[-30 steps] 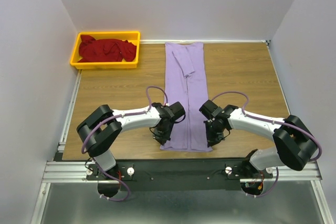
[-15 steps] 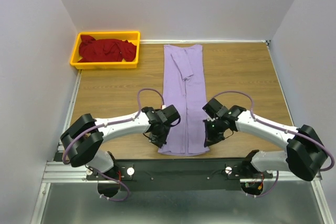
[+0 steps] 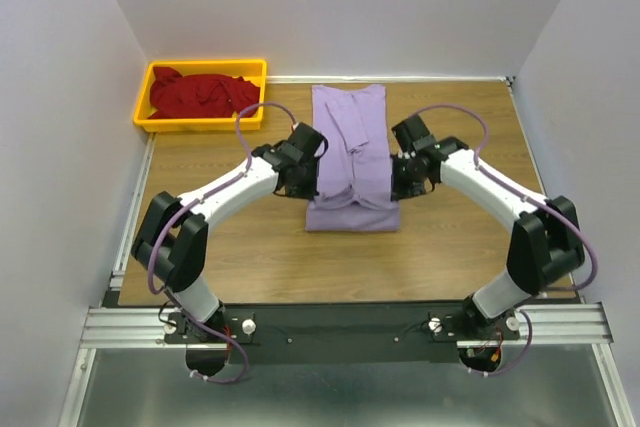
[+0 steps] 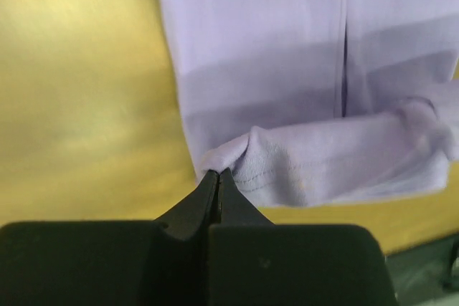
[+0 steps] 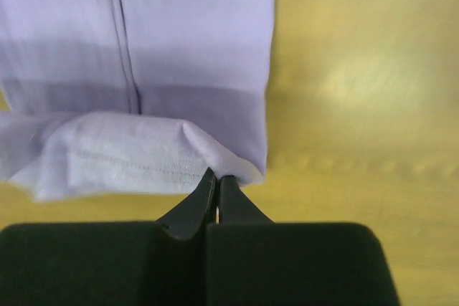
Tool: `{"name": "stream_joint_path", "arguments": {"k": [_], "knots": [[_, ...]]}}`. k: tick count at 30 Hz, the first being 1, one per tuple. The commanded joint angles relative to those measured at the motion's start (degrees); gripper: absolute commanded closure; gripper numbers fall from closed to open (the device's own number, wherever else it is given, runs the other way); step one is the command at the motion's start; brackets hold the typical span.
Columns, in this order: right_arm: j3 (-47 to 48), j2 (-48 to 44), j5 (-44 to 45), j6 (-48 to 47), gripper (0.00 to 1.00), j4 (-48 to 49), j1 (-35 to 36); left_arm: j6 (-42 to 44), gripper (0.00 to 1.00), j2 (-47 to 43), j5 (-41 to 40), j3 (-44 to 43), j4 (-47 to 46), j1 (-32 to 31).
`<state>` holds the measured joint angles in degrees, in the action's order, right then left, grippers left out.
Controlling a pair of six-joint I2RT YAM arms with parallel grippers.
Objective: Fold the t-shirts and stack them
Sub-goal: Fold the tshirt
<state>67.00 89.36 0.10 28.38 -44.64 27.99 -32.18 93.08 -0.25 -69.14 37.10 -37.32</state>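
A lilac t-shirt, folded into a long narrow strip, lies lengthwise down the middle of the wooden table. Its near end is lifted and doubled back over the strip. My left gripper is shut on the left corner of that lifted hem. My right gripper is shut on the right corner. Both hold the hem above the lower layer. A red t-shirt lies crumpled in the yellow bin.
The yellow bin stands at the table's far left corner. White walls close in the table on three sides. Bare wood lies between the shirt's fold and the near table edge, and also right of the shirt.
Both grippers have carried the shirt's near hem from the front edge toward the far side, folding the strip over itself. The fold line now sits at mid-table.
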Motion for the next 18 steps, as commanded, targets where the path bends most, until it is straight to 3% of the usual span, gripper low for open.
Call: {"name": "stream_joint_path", "arguments": {"k": [1, 9, 18], "knots": [[8.6, 5.5, 3.0, -5.3, 0.99, 1.9, -3.9, 5.3, 1.0, 4.5, -4.0, -6.3, -3.9, 3.5], [22.1, 16.9, 2.5, -9.1, 0.99, 2.0, -8.2, 8.5, 1.0, 13.1, -3.9, -16.4, -5.6, 8.5], [26.2, 24.8, 2.1, -9.5, 0.99, 3.9, -9.5, 9.9, 1.0, 21.3, -2.8, -20.6, -8.9, 10.9]]}}
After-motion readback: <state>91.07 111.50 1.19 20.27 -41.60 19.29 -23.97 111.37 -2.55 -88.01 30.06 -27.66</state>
